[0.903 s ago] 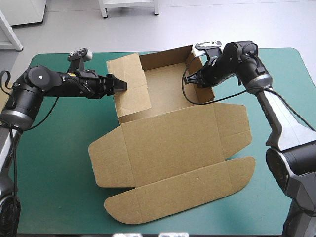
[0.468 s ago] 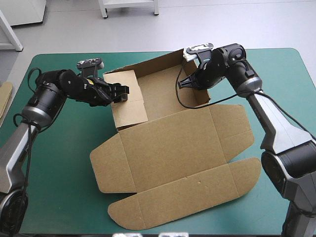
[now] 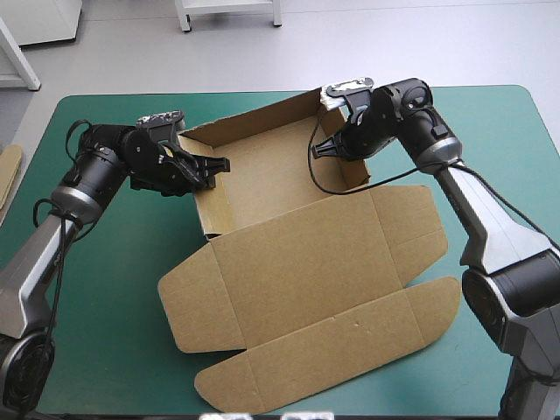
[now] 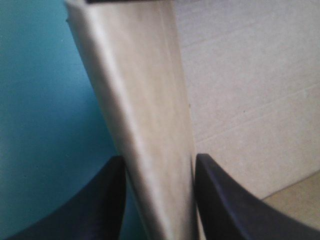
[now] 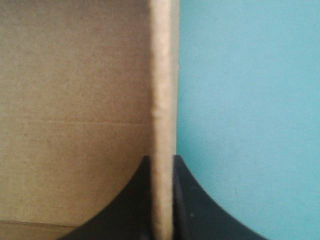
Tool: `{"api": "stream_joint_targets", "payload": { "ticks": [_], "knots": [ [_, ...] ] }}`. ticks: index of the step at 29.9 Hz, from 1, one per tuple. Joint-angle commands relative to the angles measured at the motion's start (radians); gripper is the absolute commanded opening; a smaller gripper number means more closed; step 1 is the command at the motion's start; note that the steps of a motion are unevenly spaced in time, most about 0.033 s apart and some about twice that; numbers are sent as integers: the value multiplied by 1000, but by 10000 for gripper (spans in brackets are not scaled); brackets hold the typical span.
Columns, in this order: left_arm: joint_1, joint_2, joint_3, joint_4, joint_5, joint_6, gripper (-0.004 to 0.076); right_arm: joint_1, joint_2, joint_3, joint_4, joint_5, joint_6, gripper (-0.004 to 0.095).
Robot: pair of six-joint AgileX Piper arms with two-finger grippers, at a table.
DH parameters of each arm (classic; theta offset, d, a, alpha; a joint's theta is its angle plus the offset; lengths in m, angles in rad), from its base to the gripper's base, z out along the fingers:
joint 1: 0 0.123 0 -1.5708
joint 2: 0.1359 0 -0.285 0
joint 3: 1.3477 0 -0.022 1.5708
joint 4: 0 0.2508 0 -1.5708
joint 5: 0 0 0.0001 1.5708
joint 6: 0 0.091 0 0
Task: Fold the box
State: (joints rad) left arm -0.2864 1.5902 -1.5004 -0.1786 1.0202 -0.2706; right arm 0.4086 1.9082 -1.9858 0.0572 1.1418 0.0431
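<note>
My left pincer (image 3: pixel 213 165) is about half open, closing on the box's (image 3: pixel 267 179) doubled left wall (image 4: pixel 150 125), and my right pincer (image 3: pixel 325 149) is nearly closed on the right wall (image 5: pixel 162 90). The box sits mid-table (image 3: pixel 105 350) with its lid (image 3: pixel 306 262) flat. If 1 grip slips, I judge that wall could spring open.

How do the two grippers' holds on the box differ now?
The left gripper straddles the box's left wall, which looks thick between its fingers; the right gripper pinches the right wall, a thin edge. The left's fingers stand wider apart than the right's. Both hold raised walls; the lid lies flat.
</note>
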Motion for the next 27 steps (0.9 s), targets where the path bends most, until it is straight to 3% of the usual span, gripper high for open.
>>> {"api": "stream_joint_targets", "payload": {
  "ticks": [1, 3, 6, 7, 13, 20, 27],
  "knots": [
    [-7, -36, -54, -63, -36, -9, 245, 1, -61, -29, 31, -43, 3, 1],
    [-7, -36, -68, -63, -36, -9, 185, 1, -61, -29, 31, -43, 3, 1],
    [-7, -36, -95, -66, -36, -9, 4, 1, -61, -29, 29, -43, 3, 1],
    [-7, -36, -100, -64, -39, -5, -8, 1, -61, -29, 29, -43, 3, 1],
    [-7, -31, -102, 29, -73, -36, -8, 1, -61, -29, 13, -25, 23, 1],
    [-22, 32, -141, 69, -60, -51, -9, 27, -59, -29, -120, 55, 61, 1],
    [-113, 166, -302, 238, 86, -55, -8, 37, -30, -27, -132, 103, 95, 1]
  ]
}}
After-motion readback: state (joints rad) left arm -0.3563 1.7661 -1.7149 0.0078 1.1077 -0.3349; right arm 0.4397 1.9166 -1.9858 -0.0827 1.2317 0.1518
